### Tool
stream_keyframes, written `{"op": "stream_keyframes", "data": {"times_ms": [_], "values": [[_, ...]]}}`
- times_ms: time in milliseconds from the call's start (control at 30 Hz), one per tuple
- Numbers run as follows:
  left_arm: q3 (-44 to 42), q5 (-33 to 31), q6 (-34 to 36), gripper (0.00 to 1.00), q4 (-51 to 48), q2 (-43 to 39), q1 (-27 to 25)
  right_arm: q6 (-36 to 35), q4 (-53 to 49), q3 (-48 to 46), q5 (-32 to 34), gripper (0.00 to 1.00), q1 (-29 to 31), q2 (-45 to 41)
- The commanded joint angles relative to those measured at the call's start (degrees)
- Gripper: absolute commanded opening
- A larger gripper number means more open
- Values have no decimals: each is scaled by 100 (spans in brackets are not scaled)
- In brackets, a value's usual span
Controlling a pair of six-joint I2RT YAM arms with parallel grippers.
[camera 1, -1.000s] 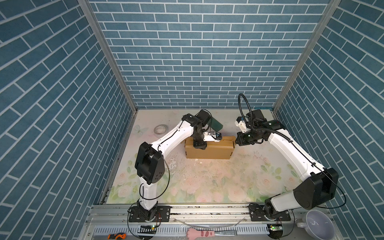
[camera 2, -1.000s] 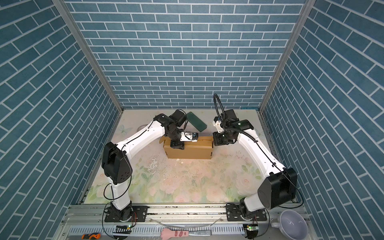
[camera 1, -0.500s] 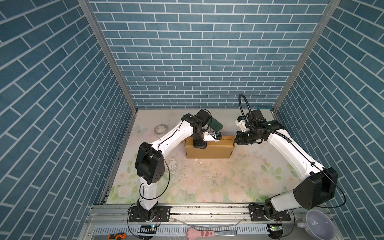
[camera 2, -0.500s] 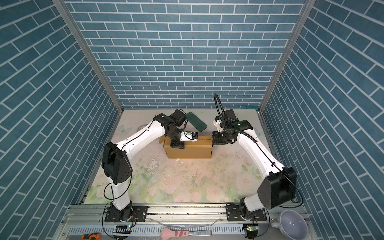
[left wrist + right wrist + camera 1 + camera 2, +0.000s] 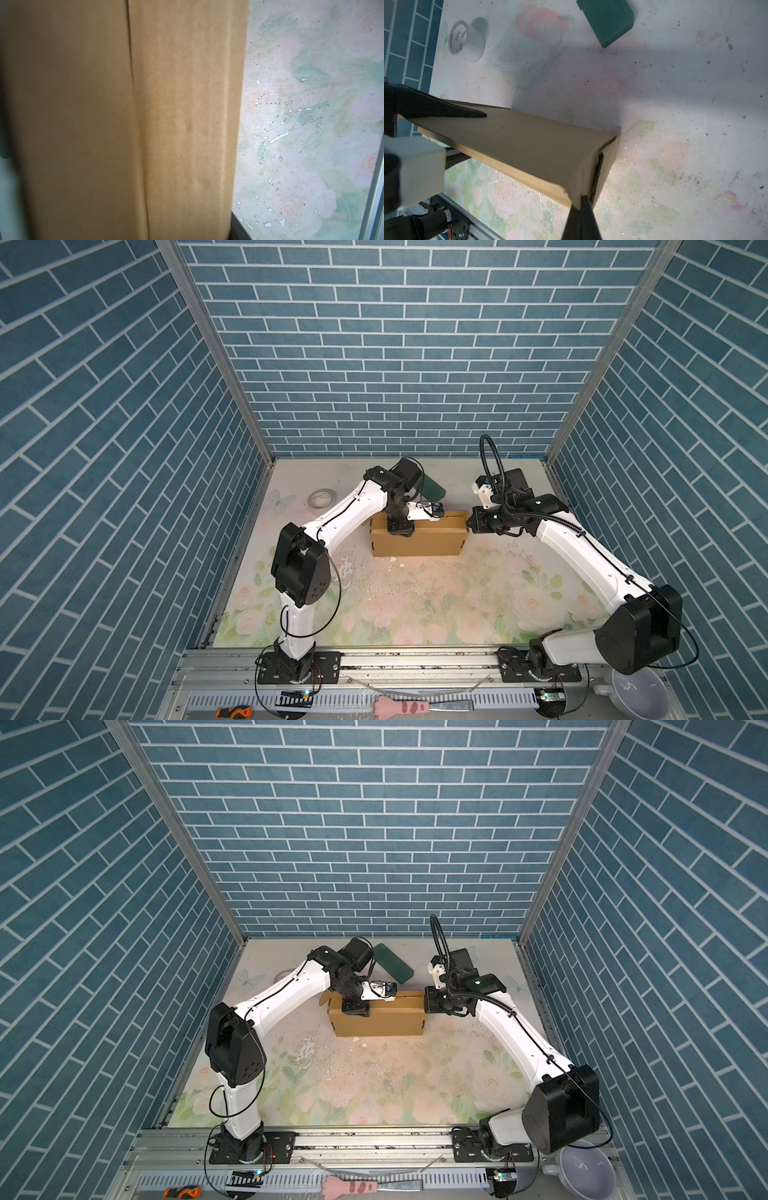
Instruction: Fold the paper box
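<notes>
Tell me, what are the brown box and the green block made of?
The box: looks like cardboard, matte brown, with creases and a raw cut edge. The green block: probably plastic, smooth with rounded corners and a faint sheen; I can't be sure.

Brown corrugated cardboard box point(image 5: 417, 540) at mid-table
Behind it lies a dark green flat rectangular block point(image 5: 433, 489); a white tape roll point(image 5: 320, 498) sits well left.

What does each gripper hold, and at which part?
The left gripper seems to clamp the brown cardboard box across its narrow top side, near one end. The right gripper, shut, only touches the other end's corner.
</notes>
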Motion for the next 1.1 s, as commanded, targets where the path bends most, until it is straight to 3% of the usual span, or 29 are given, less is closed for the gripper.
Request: {"op": "stream_keyframes", "data": {"times_ms": [0, 133, 200, 300, 567, 900, 1067], "values": [[-55, 219, 35, 35, 104, 375, 12, 125, -147, -248, 413, 0, 21, 212], [56, 27, 32, 47, 137, 322, 14, 86, -227, -188, 470, 0, 20, 242], [107, -27, 42, 48, 140, 295, 18, 40, -288, -154, 488, 0, 20, 260], [124, 17, 103, 38, 147, 315, 23, -68, -407, -50, 517, 0, 20, 272], [-12, 248, 95, 26, 114, 483, 14, -364, -681, 539, 667, 1, 20, 468], [-35, 305, 105, 23, 94, 485, 14, -552, -827, 943, 744, 16, 20, 611], [-30, 303, 96, 23, 96, 497, 13, -577, -834, 972, 701, 14, 20, 603]]}}
